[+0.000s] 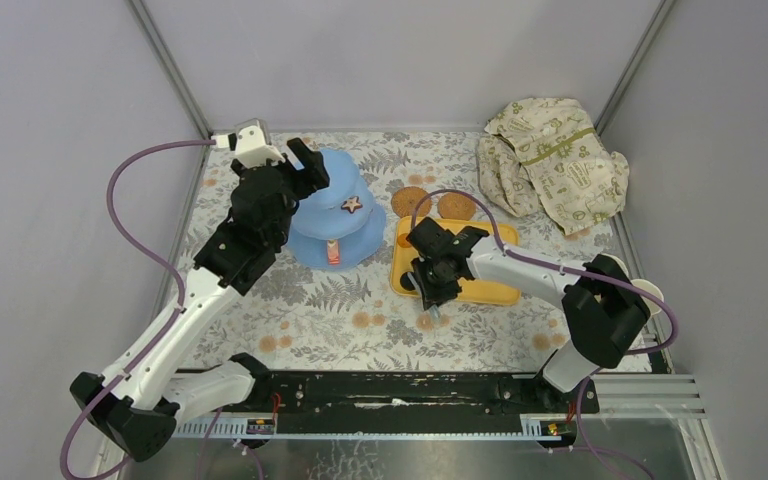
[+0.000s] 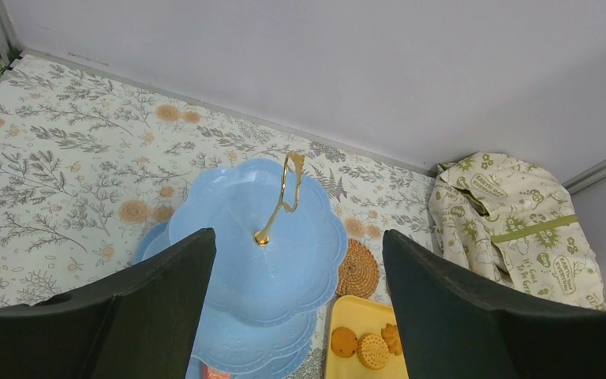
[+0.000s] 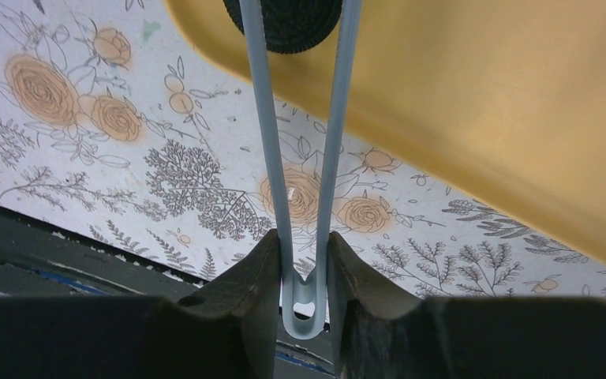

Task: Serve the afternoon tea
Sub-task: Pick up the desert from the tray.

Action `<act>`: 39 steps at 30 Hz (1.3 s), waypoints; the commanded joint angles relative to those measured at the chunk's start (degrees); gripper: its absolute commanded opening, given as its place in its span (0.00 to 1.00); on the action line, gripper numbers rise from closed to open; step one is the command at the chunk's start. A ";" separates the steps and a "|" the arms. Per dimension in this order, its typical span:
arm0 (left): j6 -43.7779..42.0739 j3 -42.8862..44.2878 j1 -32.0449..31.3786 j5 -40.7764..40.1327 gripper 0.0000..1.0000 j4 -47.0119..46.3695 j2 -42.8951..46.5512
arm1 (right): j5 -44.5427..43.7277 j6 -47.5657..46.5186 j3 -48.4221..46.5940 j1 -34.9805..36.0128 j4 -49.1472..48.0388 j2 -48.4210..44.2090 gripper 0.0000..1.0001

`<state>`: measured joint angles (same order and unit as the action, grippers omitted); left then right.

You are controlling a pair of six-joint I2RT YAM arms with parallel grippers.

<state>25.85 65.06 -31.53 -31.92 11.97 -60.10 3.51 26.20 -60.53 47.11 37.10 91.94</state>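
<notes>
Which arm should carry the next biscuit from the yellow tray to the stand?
Right. The right claw grips the tongs, their tips flanking a dark biscuit on the tray. The left claw hangs open above the stand.

Looks like a robotics lab cell, not a home: walled in by plain grey panels (image 1: 390,60) framed with aluminium posts (image 1: 172,70). Has a left arm (image 1: 175,330) and a right arm (image 1: 530,268) bolted to a black rail (image 1: 390,388) along the near edge of the table (image 1: 340,310), purple cables (image 1: 120,190) looping free. Offers a flower-print covering over the table top as a staged, homely touch.
</notes>
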 commanded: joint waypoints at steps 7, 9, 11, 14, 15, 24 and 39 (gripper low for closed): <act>-1.49 -0.47 -0.53 0.34 0.86 -4.05 2.13 | -6.44 -0.36 -5.29 -4.85 2.93 -1.43 0.32; -1.58 -0.50 -0.48 0.59 0.86 -3.98 2.34 | -6.50 -1.25 -5.66 -6.67 3.06 -1.00 0.32; -1.64 -0.44 -0.47 0.94 0.86 -3.82 2.45 | -6.56 -2.11 -6.09 -8.14 3.13 -0.33 0.32; -1.85 -0.57 -0.46 1.09 0.87 -3.71 2.69 | -6.68 -3.00 -6.58 -10.16 2.99 0.21 0.32; -1.93 -0.62 -0.46 1.12 0.87 -3.71 2.76 | -6.66 -3.26 -6.85 -10.77 2.91 0.35 0.32; -2.11 -1.32 -0.46 1.62 0.89 -4.10 3.14 | -5.58 -5.45 -9.11 -14.55 2.75 4.69 0.33; -1.68 -2.13 -0.46 2.76 0.89 -5.02 2.23 | -3.54 -7.04 -13.08 -16.61 1.66 11.41 0.33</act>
<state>24.73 63.61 -31.53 -29.52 10.66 -57.89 -1.26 20.18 -70.83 30.74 39.03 102.35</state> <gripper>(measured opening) 0.893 0.332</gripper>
